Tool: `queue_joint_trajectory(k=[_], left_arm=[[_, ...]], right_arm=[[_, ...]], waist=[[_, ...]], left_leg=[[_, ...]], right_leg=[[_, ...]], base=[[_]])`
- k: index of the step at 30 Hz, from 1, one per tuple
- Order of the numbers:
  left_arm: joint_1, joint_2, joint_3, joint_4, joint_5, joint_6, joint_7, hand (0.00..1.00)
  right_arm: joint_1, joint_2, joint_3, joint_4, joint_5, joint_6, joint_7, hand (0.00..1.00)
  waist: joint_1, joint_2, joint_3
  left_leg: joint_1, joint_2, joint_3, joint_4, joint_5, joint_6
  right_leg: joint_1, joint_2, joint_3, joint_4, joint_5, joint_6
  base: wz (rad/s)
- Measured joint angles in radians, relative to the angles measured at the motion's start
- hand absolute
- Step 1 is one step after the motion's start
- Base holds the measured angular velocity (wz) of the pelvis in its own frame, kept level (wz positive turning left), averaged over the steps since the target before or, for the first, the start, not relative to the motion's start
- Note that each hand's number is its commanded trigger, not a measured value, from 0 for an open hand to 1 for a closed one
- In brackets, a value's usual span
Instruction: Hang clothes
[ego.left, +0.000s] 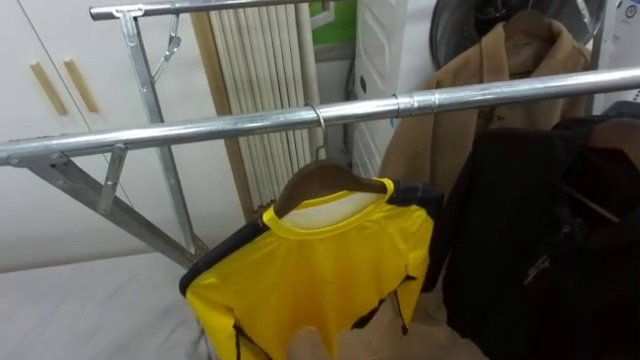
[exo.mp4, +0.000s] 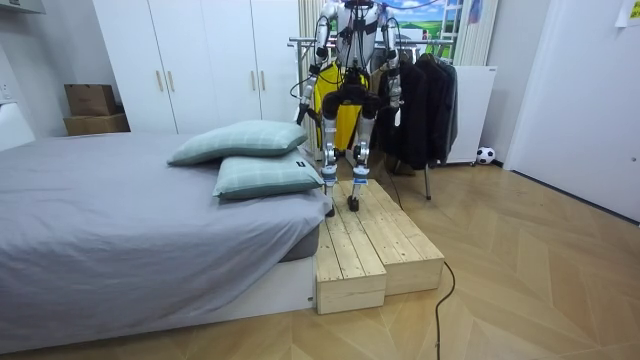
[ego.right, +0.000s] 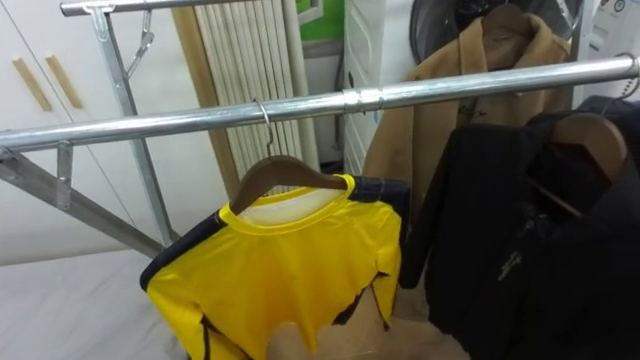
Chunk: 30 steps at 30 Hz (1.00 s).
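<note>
Where hooked over steel rail (ego.left: 200, 128): wooden hanger (ego.left: 325, 180) bearing yellow shirt (ego.left: 320, 270)
Right of shirt: black jacket (ego.left: 530, 230), tan coat (ego.left: 530, 60)
Stance: on wooden platform (exo.mp4: 370, 240), facing rail
Fingers: state cannot be told

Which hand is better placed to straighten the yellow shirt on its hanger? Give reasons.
Left, probably: bare rail lies left of the yellow shirt on its hanger, while the black jacket crowds its right side.

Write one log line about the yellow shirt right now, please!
state: hung | yellow shirt on wooden hanger | hanger hooked over rail | black jacket on its right
</note>
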<state>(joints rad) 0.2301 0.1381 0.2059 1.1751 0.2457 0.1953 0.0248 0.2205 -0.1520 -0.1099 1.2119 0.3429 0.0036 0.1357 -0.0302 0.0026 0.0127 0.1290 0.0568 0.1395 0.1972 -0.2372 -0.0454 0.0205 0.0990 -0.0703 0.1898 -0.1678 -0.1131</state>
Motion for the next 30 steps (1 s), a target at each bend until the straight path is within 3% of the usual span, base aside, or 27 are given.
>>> queue_joint_trajectory(k=[14,20,25,30], left_arm=[[-0.006,0.036,-0.095,0.0,0.0,0.049,-0.085,0.0],[-0.026,0.041,-0.114,-0.001,0.004,0.079,-0.103,0.0],[-0.05,0.04,-0.173,-0.017,0.027,0.066,-0.133,0.0],[-0.063,0.033,-0.175,-0.035,0.069,0.066,-0.142,0.0]], right_arm=[[-0.03,0.003,0.014,-0.005,-0.059,0.04,-0.044,0.0],[-0.05,-0.016,0.083,-0.004,-0.077,0.061,-0.051,0.0],[-0.066,-0.02,0.12,-0.004,-0.086,0.069,-0.048,0.0],[-0.073,-0.017,0.135,-0.003,-0.086,0.099,-0.035,0.0]], waist=[[-0.009,-0.008,-0.0019],[0.004,-0.012,-0.0004],[0.01,-0.017,0.0006],[0.011,-0.028,0.0008]], left_leg=[[0.004,0.001,0.027,0.0,0.0,0.0],[0.004,0.001,0.026,-0.001,0.0,0.0],[0.005,0.002,0.026,-0.001,0.0,0.0],[0.016,0.003,0.025,-0.004,0.0,0.0]], right_leg=[[0.004,-0.001,0.004,-0.002,0.0,0.0],[0.003,0.0,0.004,-0.003,0.0,0.0],[0.003,0.0,0.004,-0.004,0.0,0.0],[0.008,0.004,0.019,-0.004,-0.001,-0.002]], base=[[-0.01],[0.0],[-0.01],[-0.12]])
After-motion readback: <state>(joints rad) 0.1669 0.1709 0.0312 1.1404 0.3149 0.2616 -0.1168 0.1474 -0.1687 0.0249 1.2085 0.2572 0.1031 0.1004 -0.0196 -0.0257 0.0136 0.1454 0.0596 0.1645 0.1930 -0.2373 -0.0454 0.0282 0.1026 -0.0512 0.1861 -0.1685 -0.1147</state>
